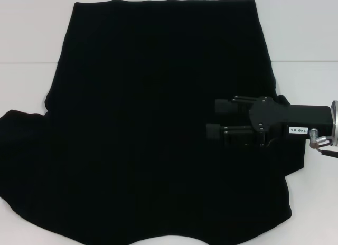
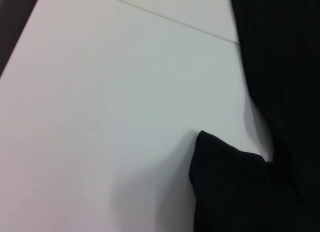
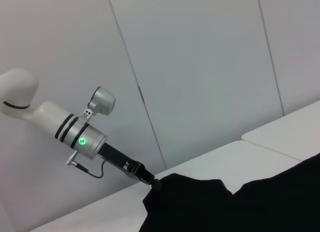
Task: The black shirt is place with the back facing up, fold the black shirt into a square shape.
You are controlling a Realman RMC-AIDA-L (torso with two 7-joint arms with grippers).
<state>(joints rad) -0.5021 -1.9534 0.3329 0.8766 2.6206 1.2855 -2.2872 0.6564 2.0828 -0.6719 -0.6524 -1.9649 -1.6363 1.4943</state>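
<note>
Head cam: the black shirt (image 1: 153,123) lies spread flat across the white table (image 1: 31,39), covering most of what I can see, plain black side up, no lettering showing. One straight edge runs along the far side; nearer me the outline gets ragged, with a sleeve sticking out on my left and a curved cut-in at the near edge. My right gripper (image 1: 214,118) comes in from the right side and sits over the right part of the shirt, body level, fingers (image 1: 224,104) pointing left toward the middle of the cloth. Its two fingers stand apart with a gap between them, so the jaws are released, nothing pinched between them that I can make out; whether they touch the cloth I can't tell, black on black. A small white label is on the gripper housing. Right wrist cam looks across the table at my left arm (image 3: 80,134), white with a green light lit, and the left gripper (image 3: 150,182) down at a raised corner of the shirt at the table edge; it is dark there, but those jaws are clenched on the fabric. Left wrist cam shows only bare table and a shirt corner (image 2: 225,182) with a dark fold beside it, none of its own fingers.
</note>
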